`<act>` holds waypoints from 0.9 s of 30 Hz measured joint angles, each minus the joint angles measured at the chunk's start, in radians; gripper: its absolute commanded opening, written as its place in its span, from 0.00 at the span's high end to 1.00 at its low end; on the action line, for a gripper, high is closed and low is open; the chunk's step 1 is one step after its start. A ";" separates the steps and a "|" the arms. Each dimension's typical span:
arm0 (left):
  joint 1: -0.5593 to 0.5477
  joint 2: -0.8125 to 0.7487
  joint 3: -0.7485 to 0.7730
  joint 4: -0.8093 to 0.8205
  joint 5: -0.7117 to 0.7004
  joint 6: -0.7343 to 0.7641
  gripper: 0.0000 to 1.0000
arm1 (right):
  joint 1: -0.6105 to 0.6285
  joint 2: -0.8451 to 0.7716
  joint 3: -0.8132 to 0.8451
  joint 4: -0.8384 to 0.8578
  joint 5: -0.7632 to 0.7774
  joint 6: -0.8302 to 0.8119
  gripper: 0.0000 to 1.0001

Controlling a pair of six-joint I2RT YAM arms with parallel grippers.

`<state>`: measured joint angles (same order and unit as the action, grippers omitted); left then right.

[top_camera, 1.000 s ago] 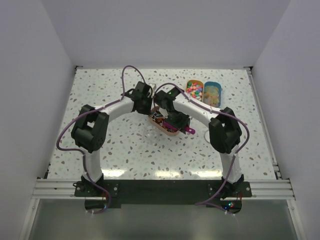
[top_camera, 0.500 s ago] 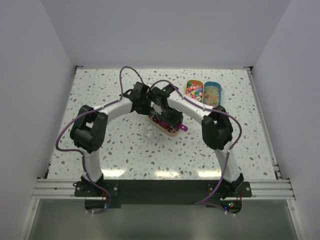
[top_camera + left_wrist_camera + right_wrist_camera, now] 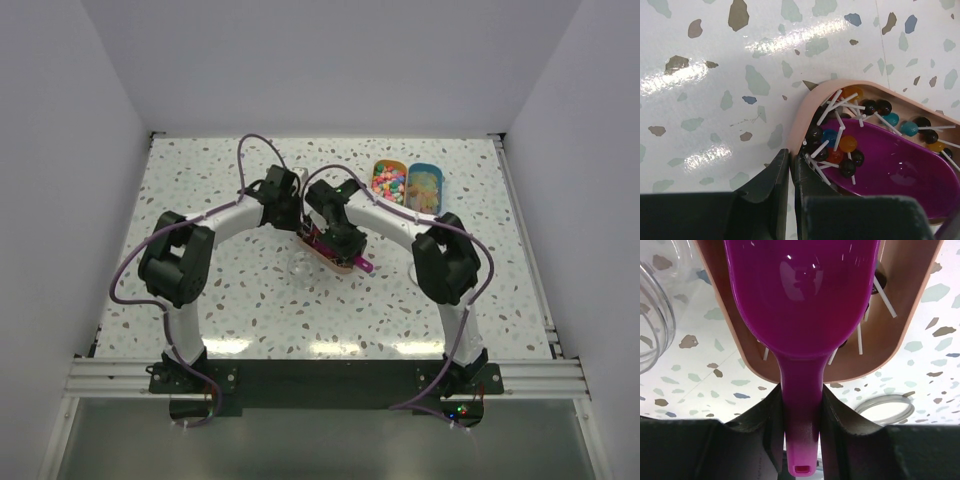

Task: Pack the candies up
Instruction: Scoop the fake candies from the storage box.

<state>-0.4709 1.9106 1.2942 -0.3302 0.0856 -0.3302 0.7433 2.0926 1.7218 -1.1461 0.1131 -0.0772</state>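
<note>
- Near the middle of the desk [image 3: 250, 300], a shallow pink tray [image 3: 801, 107] holds the candies [image 3: 840, 145]: small dark, orange, blue and teal balls on thin white sticks.
- The candies are heaped at the rounded end of the tray and strung along its far wall.
- A purple scoop [image 3: 800, 300] lies with its bowl inside the tray. Candies crowd against its tip and poke out from under its sides.
- The right fingers [image 3: 767, 420] are clenched on the scoop's narrow handle, one on each side. The handle end sticks out below them, past the tray's edge.
- The left fingers [image 3: 772, 185] are pinched together on the tray's rim at its rounded end, with the thin wall running down between them.
- A clear jar [image 3: 655, 315] stands just beside the tray, on the side away from the handle.
- A round white lid lies flat on the desk near the tray's other side.
- Well apart, toward the back right of the desk, an orange tub [image 3: 388, 180] of bright candies and a blue tub [image 3: 425, 187] of pale ones sit side by side.
</note>
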 measured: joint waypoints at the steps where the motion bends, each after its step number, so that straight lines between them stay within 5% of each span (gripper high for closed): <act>1: 0.000 0.000 0.000 0.000 -0.001 0.000 1.00 | -0.006 -0.019 -0.026 0.027 -0.008 0.000 1.00; 18: 0.024 -0.002 0.000 -0.001 -0.016 -0.003 0.97 | -0.098 -0.257 -0.389 0.291 -0.059 -0.052 1.00; 27: 0.026 -0.014 -0.004 0.002 -0.022 -0.014 0.72 | -0.098 -0.374 -0.426 0.339 -0.063 -0.089 1.00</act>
<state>-0.4446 1.8965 1.2900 -0.3286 0.0635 -0.3447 0.6456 1.7187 1.2961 -0.8070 0.0505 -0.1661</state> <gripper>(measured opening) 0.238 0.313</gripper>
